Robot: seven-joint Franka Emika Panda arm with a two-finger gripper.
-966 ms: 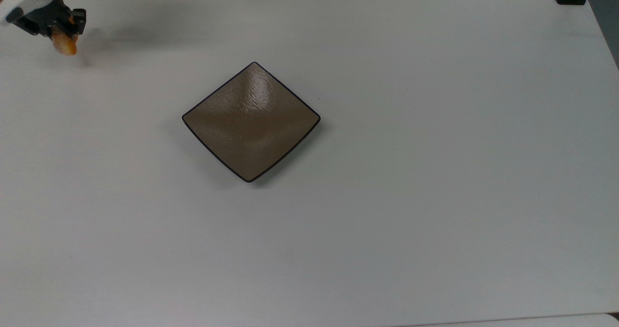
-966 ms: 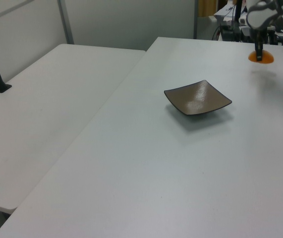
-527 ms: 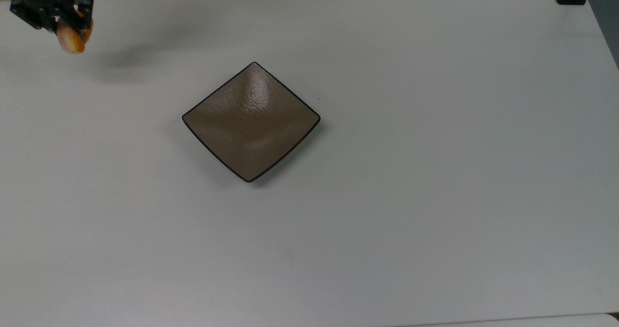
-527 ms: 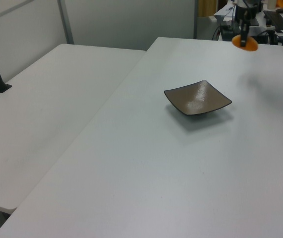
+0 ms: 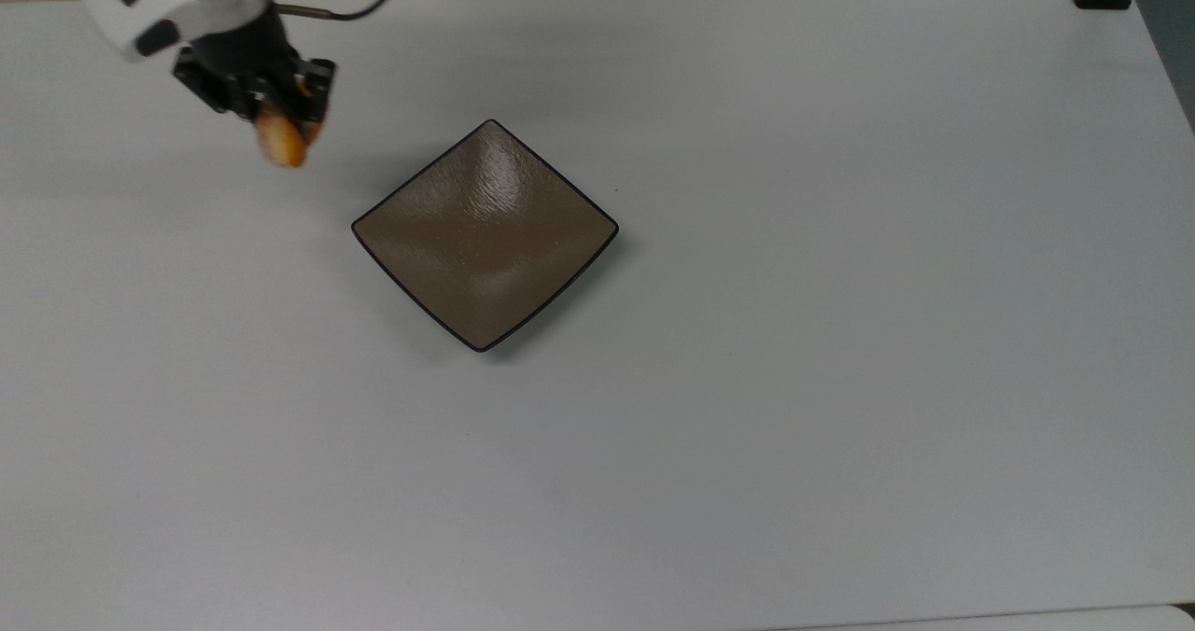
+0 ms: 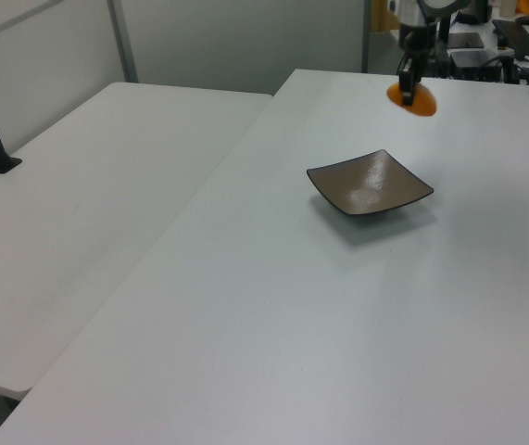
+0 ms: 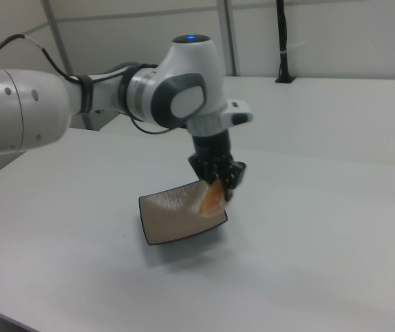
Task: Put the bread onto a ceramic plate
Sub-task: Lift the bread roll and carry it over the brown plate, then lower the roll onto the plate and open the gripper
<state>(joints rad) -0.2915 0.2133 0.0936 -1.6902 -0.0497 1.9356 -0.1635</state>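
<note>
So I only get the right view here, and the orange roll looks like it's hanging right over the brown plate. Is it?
Observer: Not yet. In the top view the bread, pinched in the hand, hangs off the ceramic plate's upper-left edge, over bare table.
Visitor: The roll hides part of the plate for me. Anything on it already?
Observer: No. The top view shows the whole plate, and nothing lies on it.
Visitor: Does the roll at least overlap a corner?
Observer: No. In the left view a strip of white table separates the bread from the plate's far corner.
</note>
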